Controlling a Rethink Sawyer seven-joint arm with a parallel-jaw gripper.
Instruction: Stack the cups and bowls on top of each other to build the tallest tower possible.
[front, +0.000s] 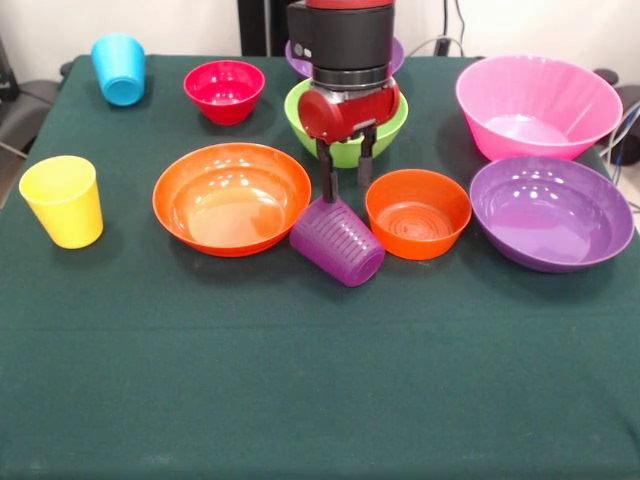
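Purple cup (338, 241) tilted, rim w/ gripper (347, 178) fingers.

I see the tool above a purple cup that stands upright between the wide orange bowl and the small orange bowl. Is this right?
Not quite. In the front view the purple cup is tilted, leaning over rather than upright. The rest holds: it sits between the wide orange bowl and the small orange bowl, with the tool above it.

Table against a pale wall
Dark green cloth (300, 380) covers the table; white wall (180, 25) behind, cables (455, 30) at right.
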